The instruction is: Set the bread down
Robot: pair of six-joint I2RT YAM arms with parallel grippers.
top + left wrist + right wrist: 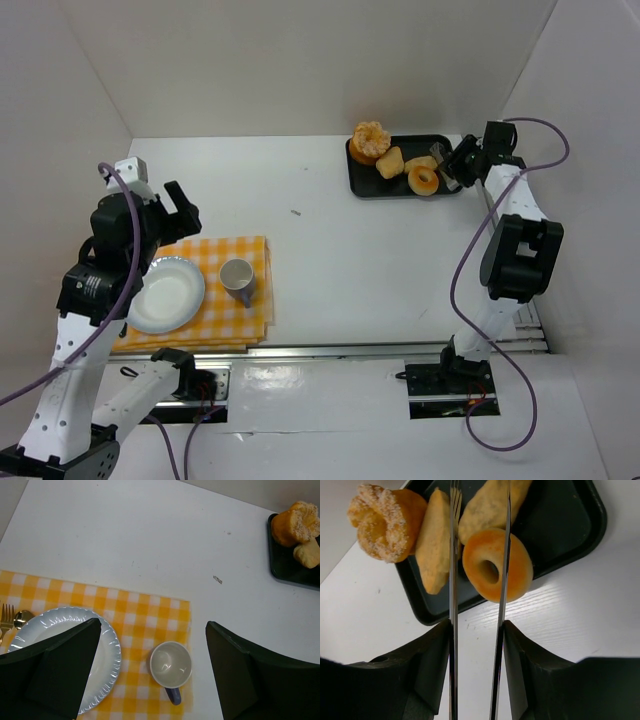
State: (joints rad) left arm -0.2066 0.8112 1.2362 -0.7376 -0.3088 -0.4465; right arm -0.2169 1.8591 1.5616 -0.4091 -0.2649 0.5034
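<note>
A black tray [356, 186] at the back right holds a sugared bun [370, 142], two rolls and a ring-shaped bread [424, 180]. My right gripper [455, 165] is holding metal tongs [453, 555]. The tong arms stand apart over the ring bread [516, 567]: one runs along its left edge, the other crosses it right of the hole. I cannot tell whether they touch it. My right gripper [476, 627] is at the tray's [570, 525] right end. My left gripper [170, 215] is open and empty above a white plate [165, 293].
The plate [60, 617] and a grey mug [171, 665] with a blue handle sit on a yellow checked cloth [140, 610]. A fork [7, 617] and a spoon lie left of the plate. White walls close in the table at left, back and right.
</note>
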